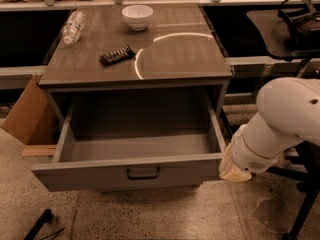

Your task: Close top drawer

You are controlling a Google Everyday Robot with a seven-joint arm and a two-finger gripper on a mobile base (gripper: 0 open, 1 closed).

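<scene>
The top drawer [100,176] of the grey cabinet is pulled far out, and its deep box shows nothing inside. Its front panel faces me with a small dark pull handle [143,173] at the centre. My gripper [233,168], cream-coloured at the end of the white arm [280,129], is at the drawer front's right end, right beside the front right corner at panel height. I cannot tell whether it touches the panel. No other drawers are visible below the open one.
On the cabinet top [190,54] are a white bowl [137,16], a lying plastic bottle [72,27] and a dark snack bar [116,55]. A cardboard box [27,111] stands at the left. A black chair base [300,184] is at the right.
</scene>
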